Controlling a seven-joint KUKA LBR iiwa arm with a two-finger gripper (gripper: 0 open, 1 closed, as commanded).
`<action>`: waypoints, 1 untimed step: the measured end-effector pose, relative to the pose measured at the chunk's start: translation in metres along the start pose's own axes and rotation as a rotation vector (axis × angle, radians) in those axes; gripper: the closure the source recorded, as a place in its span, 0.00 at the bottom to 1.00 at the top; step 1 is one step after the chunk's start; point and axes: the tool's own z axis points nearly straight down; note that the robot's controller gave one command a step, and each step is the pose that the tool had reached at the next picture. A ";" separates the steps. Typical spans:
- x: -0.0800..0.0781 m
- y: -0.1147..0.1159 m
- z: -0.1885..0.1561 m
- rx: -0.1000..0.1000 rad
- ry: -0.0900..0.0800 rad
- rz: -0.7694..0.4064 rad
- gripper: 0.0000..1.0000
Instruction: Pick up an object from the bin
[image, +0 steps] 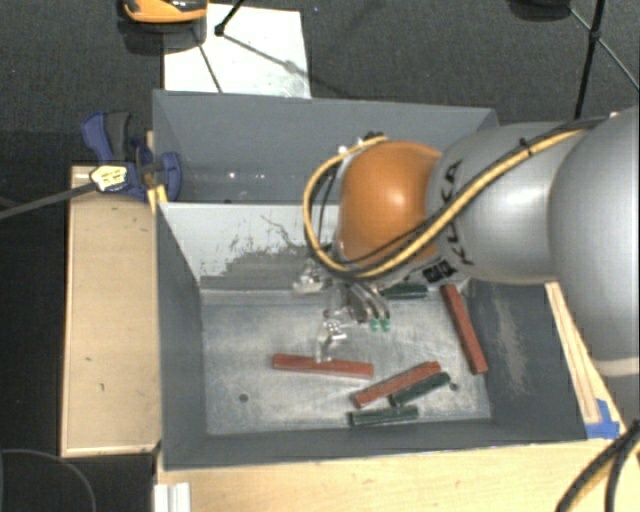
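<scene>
My gripper (333, 342) hangs low in the middle of the bin, under the orange wrist cover. Its tip is just above the bin floor, by the upper edge of a flat red-brown stick (322, 366) that lies nearly level across the middle. Nothing can be seen held in it. To the lower right, a second red-brown stick (393, 385) lies slanted, with a dark green stick (420, 387) alongside it.
Another dark green stick (383, 418) lies by the bin's front wall. A long red-brown stick (466, 330) leans along the right side, and a dark green piece (408, 293) shows below the arm. The arm and its cables cover the bin's right rear.
</scene>
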 end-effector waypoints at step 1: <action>0.032 0.018 0.050 -0.001 0.000 0.122 1.00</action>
